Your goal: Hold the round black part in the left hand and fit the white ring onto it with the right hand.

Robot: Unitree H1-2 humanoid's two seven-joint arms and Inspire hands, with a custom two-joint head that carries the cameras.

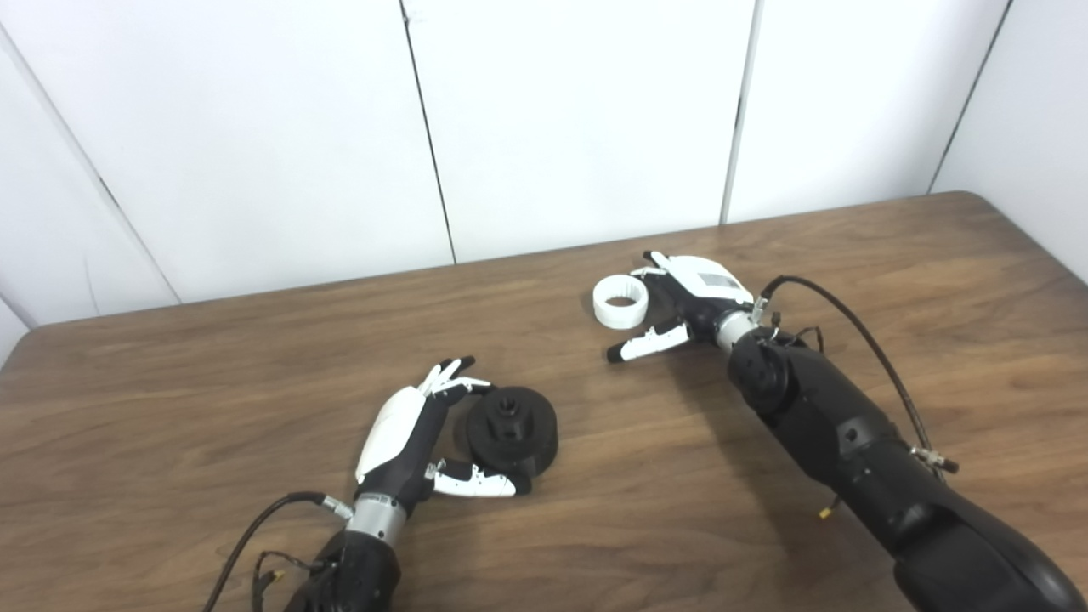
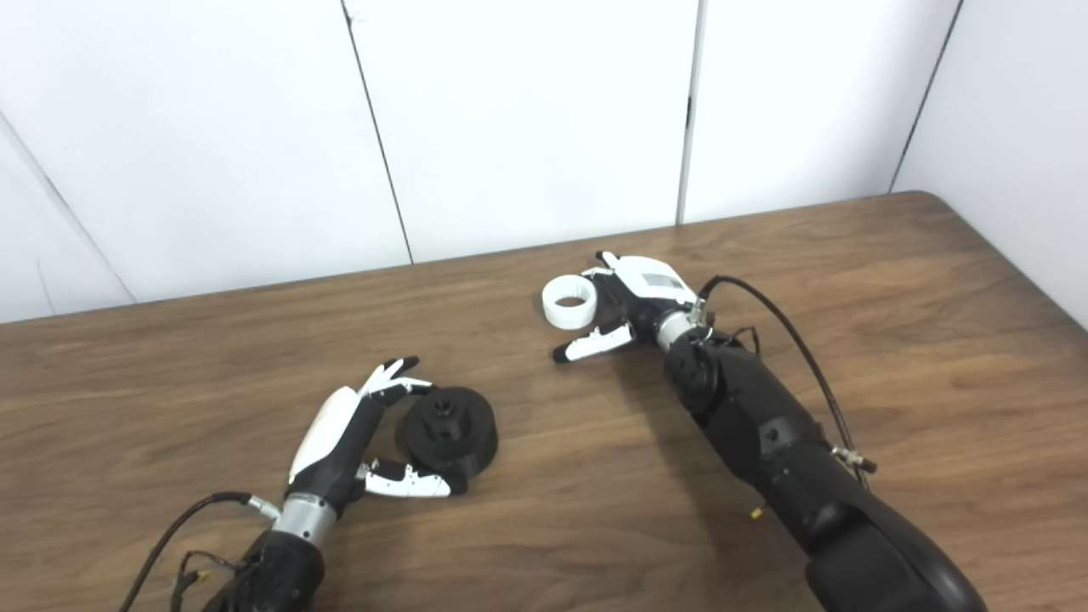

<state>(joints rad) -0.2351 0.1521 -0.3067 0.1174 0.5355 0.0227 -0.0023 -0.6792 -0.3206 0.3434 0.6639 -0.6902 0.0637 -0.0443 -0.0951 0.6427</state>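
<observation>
both parts on the counter, a hand beside each

the round black part (image 1: 512,431) sits flat on the wooden counter (image 1: 255,382), near the front left, with its raised hub facing up. the left hand (image 1: 408,438) lies just beside it on its left, fingers (image 1: 455,374) spread at the part's far edge and thumb (image 1: 476,484) stretched along its near edge; the hand is apart, cupping the part's side rather than clamped on it, and the part is not lifted. the white ring (image 1: 620,302) rests on the counter further back and to the right, well apart from the black part. the right hand (image 1: 688,306) is just right of the ring, fingers spread and thumb (image 1: 650,342) pointing left below it, holding nothing. white wall panels (image 1: 578,119) stand behind.
</observation>
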